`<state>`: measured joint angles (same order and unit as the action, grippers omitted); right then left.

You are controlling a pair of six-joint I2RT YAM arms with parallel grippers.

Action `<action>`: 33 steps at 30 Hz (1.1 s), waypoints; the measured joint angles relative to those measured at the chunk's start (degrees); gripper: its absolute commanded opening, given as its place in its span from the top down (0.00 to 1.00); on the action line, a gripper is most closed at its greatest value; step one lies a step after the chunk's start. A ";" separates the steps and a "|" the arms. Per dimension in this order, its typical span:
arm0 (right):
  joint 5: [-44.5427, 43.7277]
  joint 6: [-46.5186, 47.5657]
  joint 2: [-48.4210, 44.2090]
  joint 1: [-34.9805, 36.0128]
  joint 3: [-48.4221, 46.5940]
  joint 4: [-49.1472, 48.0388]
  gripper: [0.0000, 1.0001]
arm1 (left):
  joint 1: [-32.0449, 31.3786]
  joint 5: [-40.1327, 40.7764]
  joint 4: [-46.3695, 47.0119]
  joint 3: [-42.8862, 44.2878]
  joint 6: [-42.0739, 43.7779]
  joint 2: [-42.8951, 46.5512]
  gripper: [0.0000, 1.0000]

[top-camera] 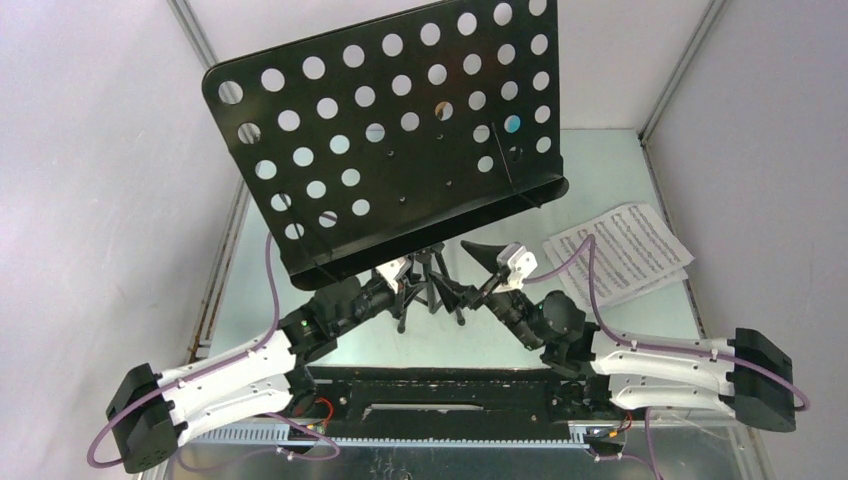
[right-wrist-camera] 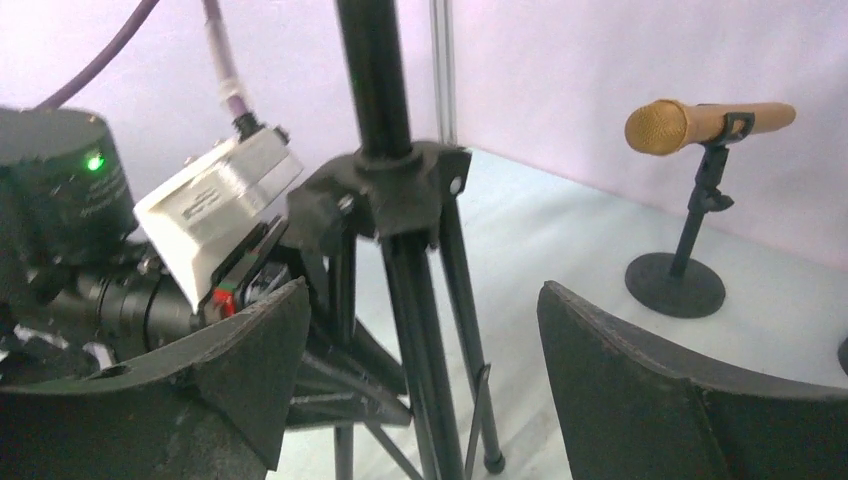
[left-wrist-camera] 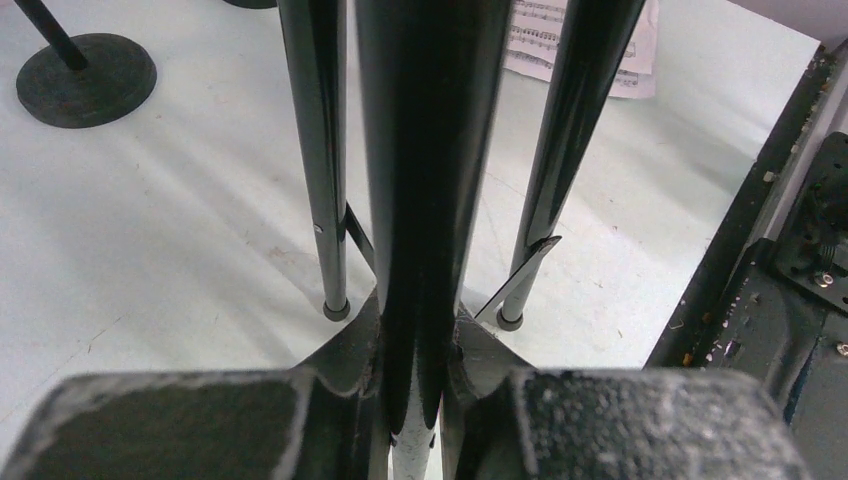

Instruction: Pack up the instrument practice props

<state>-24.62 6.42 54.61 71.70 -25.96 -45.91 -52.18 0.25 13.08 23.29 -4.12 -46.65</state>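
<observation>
The black music rack [top-camera: 390, 140] stands on its tripod [top-camera: 430, 290], with the perforated desk tilted over the table. My left gripper [left-wrist-camera: 420, 340] is shut on one black tripod leg [left-wrist-camera: 425, 200], partway up the leg. My right gripper [right-wrist-camera: 425, 340] is open and faces the tripod's centre pole [right-wrist-camera: 385, 120] from the right; its fingers [right-wrist-camera: 620, 380] stand wide on either side of the legs without touching them. A tan microphone [right-wrist-camera: 700, 122] rests in a black round-based clip holder [right-wrist-camera: 675, 282]. White sheet-music pages [top-camera: 620, 250] lie on the table to the right.
A second round black base [left-wrist-camera: 85, 78] stands on the white table beyond the tripod. Grey walls close in the left, back and right. A black rail [top-camera: 450, 395] with the arm bases runs along the near edge.
</observation>
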 measured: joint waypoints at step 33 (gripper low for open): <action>-0.31 -2.84 22.82 -4.85 -3.43 -21.00 0.29 | -1.88 -2.25 1.81 0.00 0.00 -2.32 0.00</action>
<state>-24.93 3.57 77.43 66.85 -29.39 -66.92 -54.06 -2.00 14.90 23.29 -4.12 -48.97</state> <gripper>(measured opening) 0.771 0.737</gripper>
